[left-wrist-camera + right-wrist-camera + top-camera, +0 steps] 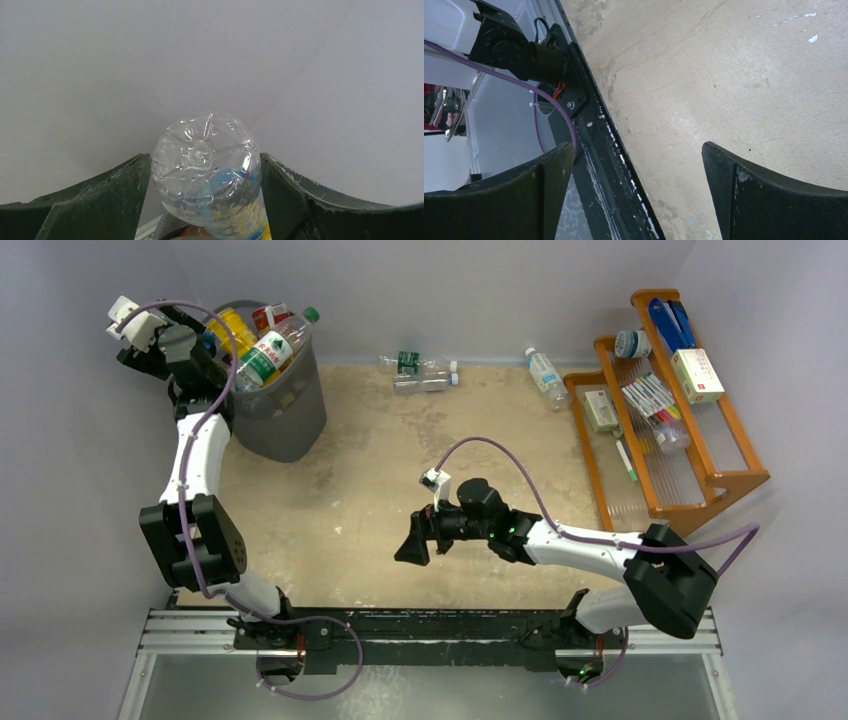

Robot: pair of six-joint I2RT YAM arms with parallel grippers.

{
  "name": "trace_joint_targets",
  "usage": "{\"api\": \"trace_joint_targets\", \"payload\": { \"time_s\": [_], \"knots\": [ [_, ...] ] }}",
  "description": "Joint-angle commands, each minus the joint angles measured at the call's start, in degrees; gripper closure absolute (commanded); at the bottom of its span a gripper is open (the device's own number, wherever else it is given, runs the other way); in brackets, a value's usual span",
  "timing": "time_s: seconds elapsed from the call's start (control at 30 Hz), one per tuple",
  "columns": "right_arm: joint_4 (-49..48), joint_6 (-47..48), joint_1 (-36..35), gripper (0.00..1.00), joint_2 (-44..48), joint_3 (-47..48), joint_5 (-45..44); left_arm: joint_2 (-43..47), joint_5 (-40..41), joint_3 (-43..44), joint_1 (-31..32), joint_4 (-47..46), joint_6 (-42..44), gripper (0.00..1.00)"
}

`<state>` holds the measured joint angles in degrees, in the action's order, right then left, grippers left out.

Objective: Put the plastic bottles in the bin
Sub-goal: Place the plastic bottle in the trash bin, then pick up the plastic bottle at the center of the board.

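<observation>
The dark grey bin (290,420) stands at the back left, heaped with bottles: a yellow one (232,328), a red-labelled one (270,317) and a green-labelled one (268,355). My left gripper (203,342) is at the bin's left rim. In the left wrist view it (205,157) is opening around a clear bottle (206,170), whose base faces the camera. Two clear bottles (420,362) (425,383) lie at the back middle. Another clear bottle (546,372) lies beside the rack. My right gripper (412,543) (636,146) is open and empty, low over the table's front middle.
An orange wooden rack (700,475) with boxes and pens stands at the right. Grey walls close the back and both sides. The arms' black base rail (430,625) (599,150) runs along the near edge.
</observation>
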<state>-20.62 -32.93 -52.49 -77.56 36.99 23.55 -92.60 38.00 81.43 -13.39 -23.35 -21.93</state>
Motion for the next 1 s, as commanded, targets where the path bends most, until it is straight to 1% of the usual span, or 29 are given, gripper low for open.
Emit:
{"api": "trace_joint_targets", "payload": {
  "time_s": [0.0,0.17,0.3,0.33,0.43,0.53,0.63,0.73,0.77,0.8,0.9,0.97],
  "knots": [
    [-1.5,-0.1,0.0,0.00,0.9,0.5,-0.3,5.0,2.3,4.0,-0.3,6.6,0.3,0.22],
    [4.7,0.9,-0.1,0.00,1.3,3.2,-2.2,8.8,6.8,5.9,-1.0,14.2,-0.4,0.18],
    [8.1,1.9,-0.1,0.00,0.9,6.1,-3.9,11.6,5.8,7.5,-3.0,19.7,-3.5,0.17],
    [8.3,1.8,-0.1,0.00,0.9,6.7,-4.5,12.2,4.3,8.4,-3.5,21.7,-5.0,0.16],
    [10.9,2.2,0.1,0.00,0.6,9.4,-7.1,14.6,-0.9,10.4,-3.7,26.3,-7.0,0.16],
    [11.9,2.3,0.2,0.00,-0.1,11.1,-7.5,16.5,-8.5,13.7,-3.7,33.0,-9.2,0.16],
    [11.2,1.5,0.2,0.00,-0.8,11.1,-8.1,17.7,-20.1,15.8,-3.7,37.7,-12.9,0.16],
    [11.3,1.3,0.6,0.00,-1.2,12.1,-9.9,19.3,-33.3,14.6,-3.1,38.8,-16.4,0.15],
    [11.4,1.4,1.0,0.00,-1.5,12.5,-10.3,19.7,-35.9,13.9,-2.1,39.1,-16.9,0.15],
    [11.6,1.4,1.9,0.00,-1.9,13.2,-10.4,20.3,-37.4,13.1,0.9,39.6,-16.7,0.15],
    [11.8,1.6,6.6,0.00,-3.6,15.1,-8.3,21.5,-35.6,11.9,10.7,43.5,-13.0,0.15],
    [12.0,2.6,11.0,0.00,-4.4,16.6,-6.9,22.3,-36.0,9.1,14.7,44.7,-12.4,0.15]
  ]
}}
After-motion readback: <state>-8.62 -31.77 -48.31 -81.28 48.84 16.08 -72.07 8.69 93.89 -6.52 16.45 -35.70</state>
